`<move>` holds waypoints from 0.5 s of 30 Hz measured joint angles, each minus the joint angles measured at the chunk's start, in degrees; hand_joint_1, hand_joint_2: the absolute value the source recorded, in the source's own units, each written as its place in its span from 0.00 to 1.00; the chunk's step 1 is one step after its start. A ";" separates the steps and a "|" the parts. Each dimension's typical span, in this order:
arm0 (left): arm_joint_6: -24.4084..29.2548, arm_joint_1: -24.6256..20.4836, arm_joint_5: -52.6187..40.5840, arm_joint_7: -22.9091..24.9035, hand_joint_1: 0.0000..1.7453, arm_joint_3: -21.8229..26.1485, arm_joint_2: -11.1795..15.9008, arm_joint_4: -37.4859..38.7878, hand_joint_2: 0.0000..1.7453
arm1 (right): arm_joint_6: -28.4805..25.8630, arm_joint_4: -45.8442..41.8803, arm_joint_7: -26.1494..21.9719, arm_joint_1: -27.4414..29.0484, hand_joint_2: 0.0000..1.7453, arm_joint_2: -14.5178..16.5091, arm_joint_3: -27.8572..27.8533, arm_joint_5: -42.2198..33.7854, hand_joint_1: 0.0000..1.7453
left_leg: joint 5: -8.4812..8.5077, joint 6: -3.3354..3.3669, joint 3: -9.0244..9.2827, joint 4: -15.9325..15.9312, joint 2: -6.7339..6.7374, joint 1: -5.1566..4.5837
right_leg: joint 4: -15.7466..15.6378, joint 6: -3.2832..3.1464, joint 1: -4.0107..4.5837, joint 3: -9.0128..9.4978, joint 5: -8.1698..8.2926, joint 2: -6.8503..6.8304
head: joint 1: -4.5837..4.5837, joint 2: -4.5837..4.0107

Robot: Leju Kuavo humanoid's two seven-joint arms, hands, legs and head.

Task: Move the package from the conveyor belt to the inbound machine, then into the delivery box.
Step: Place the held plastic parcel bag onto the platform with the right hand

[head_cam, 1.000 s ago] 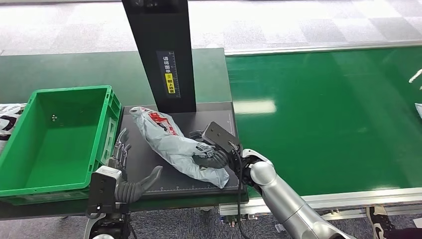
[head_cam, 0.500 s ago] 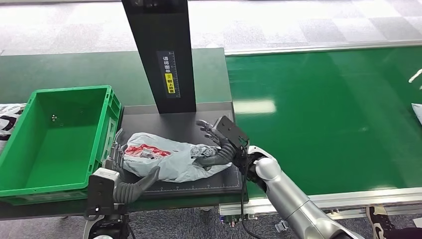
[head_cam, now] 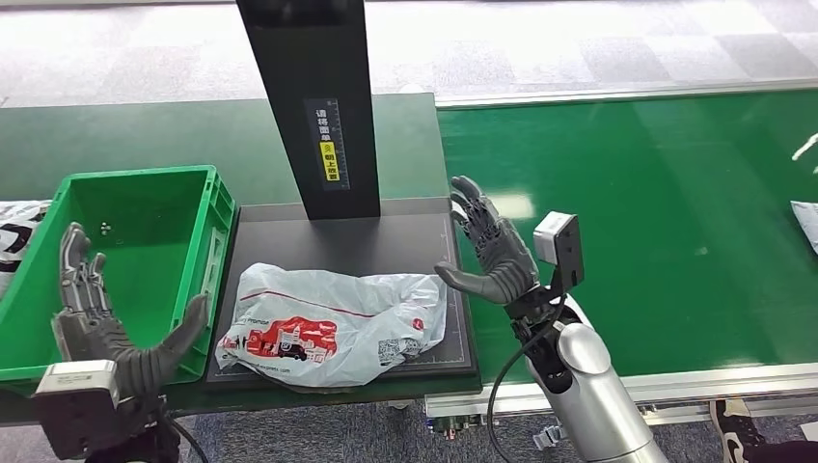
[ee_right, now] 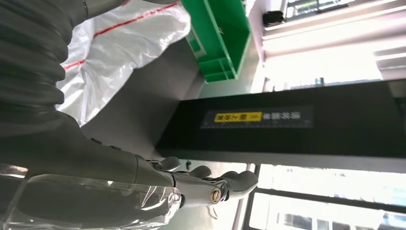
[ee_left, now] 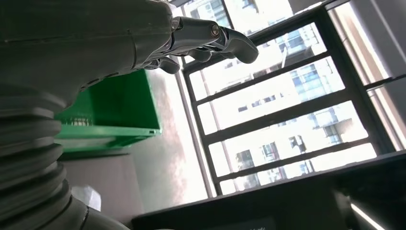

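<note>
Black post (head_cam: pixel 313 106) stands behind package (head_cam: pixel 333 323).

White package (head_cam: pixel 333 325), red print and stripe; green delivery box (head_cam: pixel 116 260); green conveyor belt (head_cam: pixel 637 222); black inbound machine (head_cam: pixel 313 106), yellow label.

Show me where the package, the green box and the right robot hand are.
package (head_cam: pixel 333 323): head view, middle of the crumpled bag.
green box (head_cam: pixel 220 207): head view, its right rim.
right robot hand (head_cam: pixel 495 256): head view, the palm.
</note>
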 joint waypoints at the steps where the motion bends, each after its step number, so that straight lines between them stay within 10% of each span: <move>1: -0.24 0.16 -1.12 0.42 0.00 0.19 0.07 -0.93 1.00 | 0.00 -0.79 -0.07 0.29 1.00 0.21 -0.97 -0.06 0.00 | 0.00 0.00 0.00 0.00 0.00 0.00 | 0.00 0.00 0.00 0.00 0.00 0.00 | 0.00 0.00; 15: -16.27 -2.28 -16.25 9.56 0.00 -9.08 0.88 4.51 1.00 | 2.39 -3.39 -1.60 0.07 1.00 2.53 -6.54 -0.88 0.00 | 0.00 0.00 0.04 0.01 0.00 -0.02 | -0.01 0.01 -0.03 0.02 0.01 0.00 | 0.00 0.00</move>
